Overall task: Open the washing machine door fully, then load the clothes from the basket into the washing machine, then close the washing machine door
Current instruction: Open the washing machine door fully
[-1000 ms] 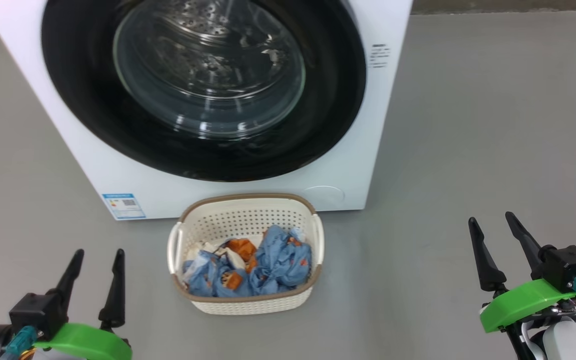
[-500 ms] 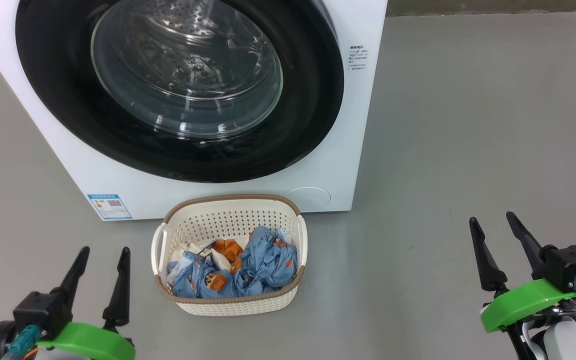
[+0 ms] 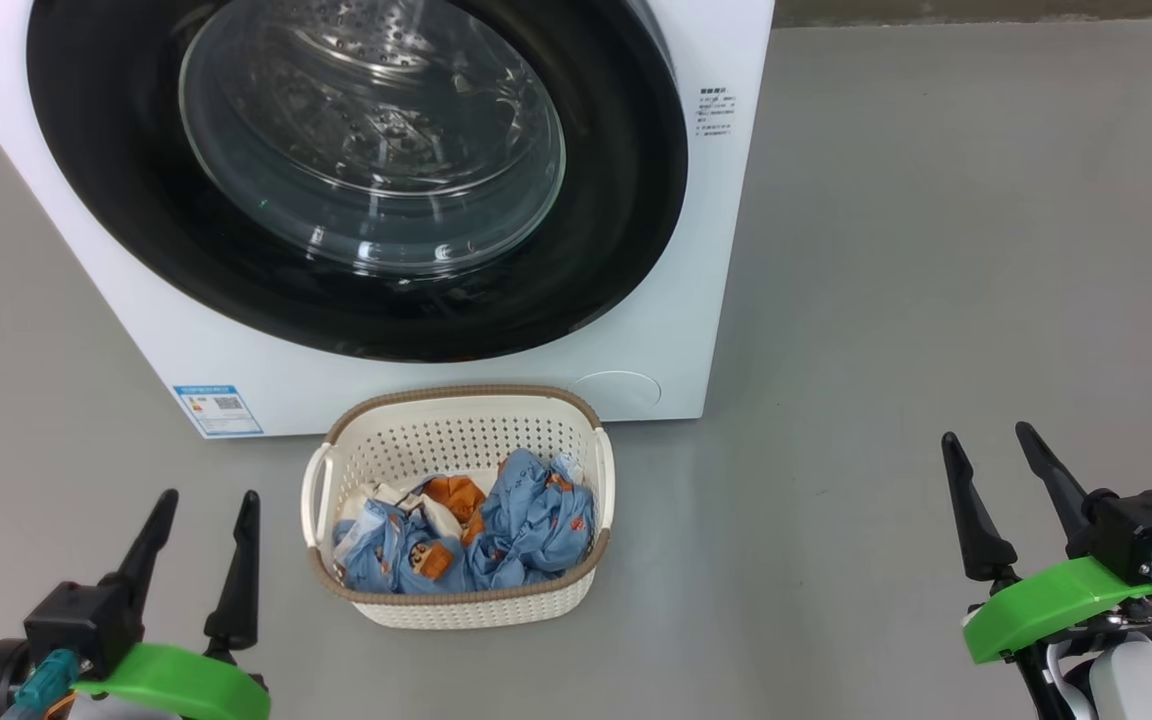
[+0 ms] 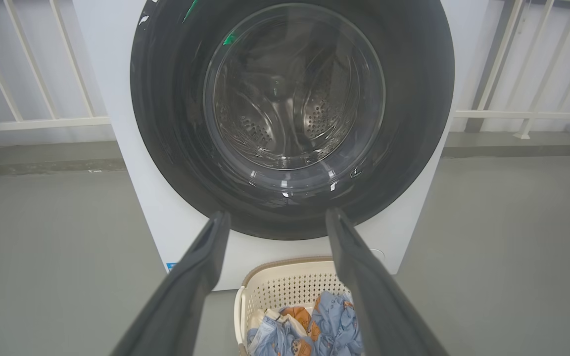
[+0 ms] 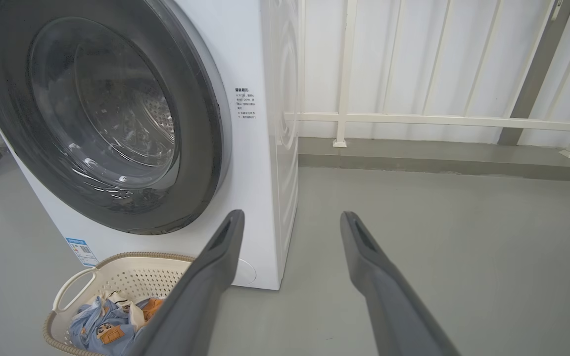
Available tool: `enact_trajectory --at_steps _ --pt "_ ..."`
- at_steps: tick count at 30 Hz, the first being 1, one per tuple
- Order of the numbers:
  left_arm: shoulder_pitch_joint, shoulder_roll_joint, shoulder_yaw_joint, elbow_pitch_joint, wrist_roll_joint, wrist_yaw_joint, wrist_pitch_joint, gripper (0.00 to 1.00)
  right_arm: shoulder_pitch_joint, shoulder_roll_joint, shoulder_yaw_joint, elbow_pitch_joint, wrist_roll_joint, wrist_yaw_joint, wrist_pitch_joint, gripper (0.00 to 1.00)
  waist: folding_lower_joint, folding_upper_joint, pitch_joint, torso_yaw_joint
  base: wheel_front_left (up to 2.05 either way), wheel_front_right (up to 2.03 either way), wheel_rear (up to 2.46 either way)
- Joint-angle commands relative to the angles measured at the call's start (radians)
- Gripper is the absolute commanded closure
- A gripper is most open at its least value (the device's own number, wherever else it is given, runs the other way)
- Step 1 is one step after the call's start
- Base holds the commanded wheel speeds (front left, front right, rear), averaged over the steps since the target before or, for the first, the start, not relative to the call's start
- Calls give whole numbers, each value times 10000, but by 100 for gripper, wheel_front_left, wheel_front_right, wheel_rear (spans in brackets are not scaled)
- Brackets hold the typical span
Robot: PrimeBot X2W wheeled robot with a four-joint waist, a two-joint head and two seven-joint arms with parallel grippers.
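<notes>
Well, crumpled clothes [image 3: 496, 535] inside the basket [image 3: 481, 611]

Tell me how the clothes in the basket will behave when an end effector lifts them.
Probably floppy: the clothes lie crumpled in soft folds, so they should sag and trail from a pinch. Likely light, being thin fabric that only part-fills the basket. The pieces look tangled, so lifting one may drag another along.
</notes>
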Motion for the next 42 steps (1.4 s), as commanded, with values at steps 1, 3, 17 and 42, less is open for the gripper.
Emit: enact_trajectory --at_steps 1,3,17,42 --pt "-239 206 386 -287 87 -15 -67 0 -294 -74 185 -270 10 17 -120 0 0 0 2 12 0 0 0" --pt "-243 195 392 -279 106 -15 -67 0 -297 -82 189 -263 19 17 -120 0 0 0 3 22 0 0 0" --pt "-224 103 397 -324 150 -15 -67 0 -602 -92 243 -340 100 17 -120 0 0 0 160 162 0 0 0" --pt "-390 56 -31 -232 -85 -15 -67 0 -2985 598 -1126 -203 4735 17 -93 0 0 0 431 784 0 0 0"
